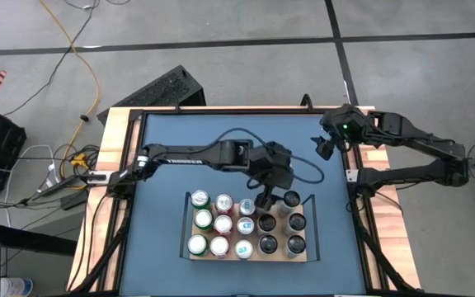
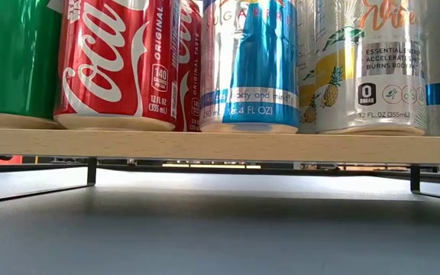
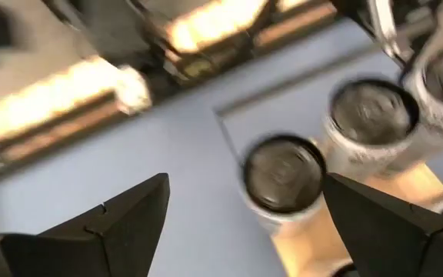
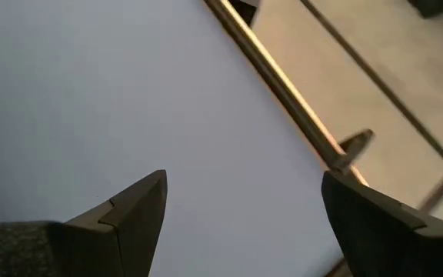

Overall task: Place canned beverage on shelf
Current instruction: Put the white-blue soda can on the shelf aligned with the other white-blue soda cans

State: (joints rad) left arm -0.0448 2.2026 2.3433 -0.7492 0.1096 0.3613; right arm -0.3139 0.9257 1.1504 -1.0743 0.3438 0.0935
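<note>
- The shelf sits on the near middle of the blue counter, packed with upright cans in three rows: green, red and pale ones on the left, dark-topped ones on the right.
- The left gripper hangs over the shelf's far row with its jaws wide and nothing between them. In its wrist view a dark-topped can stands upright on the board just ahead, long axis vertical.
- Judging from this, that can is already placed, and the left arm need only lift straight up to clear it.
- The right gripper moves over the far right of the counter, jaws wide and empty, well apart from the shelf.
</note>
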